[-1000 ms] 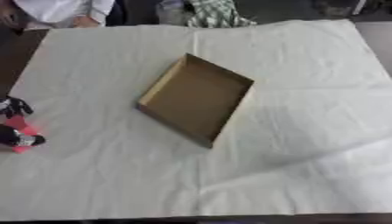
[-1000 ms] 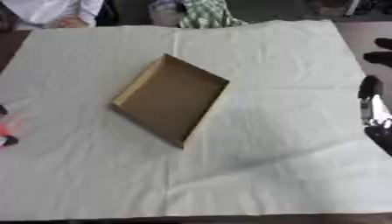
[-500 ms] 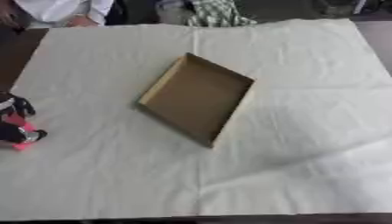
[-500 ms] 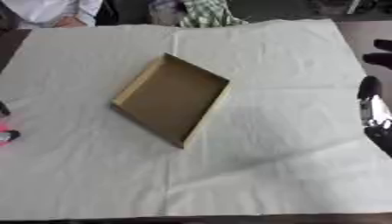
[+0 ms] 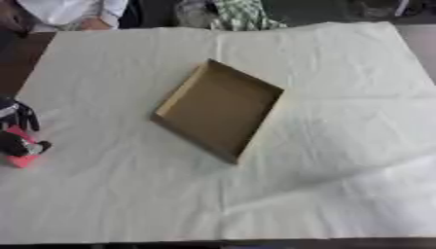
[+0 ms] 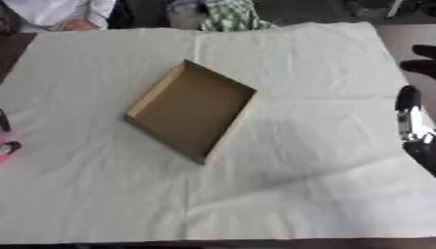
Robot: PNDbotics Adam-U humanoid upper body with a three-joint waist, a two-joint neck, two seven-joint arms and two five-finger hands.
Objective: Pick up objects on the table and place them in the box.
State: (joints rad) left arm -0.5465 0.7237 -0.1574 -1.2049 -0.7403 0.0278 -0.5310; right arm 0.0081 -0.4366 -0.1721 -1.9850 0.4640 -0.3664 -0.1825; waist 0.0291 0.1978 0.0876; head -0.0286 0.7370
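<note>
Shallow brown box (image 5: pixel 219 116) lies open and empty mid-table on white cloth (image 5: pixel 323 160), long axis diagonal, far-right to near-left. Left hand (image 5: pixel 19 131) at left edge, fingers curled round pink-red object (image 5: pixel 24 146); box lies to its right, well apart. Right hand (image 6: pixel 415 127) at right edge, fingers unclear, holds nothing visible.

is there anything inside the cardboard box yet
No, the box shows only its bare brown floor, while the pink thing sits in the left hand at the cloth's left edge.
</note>
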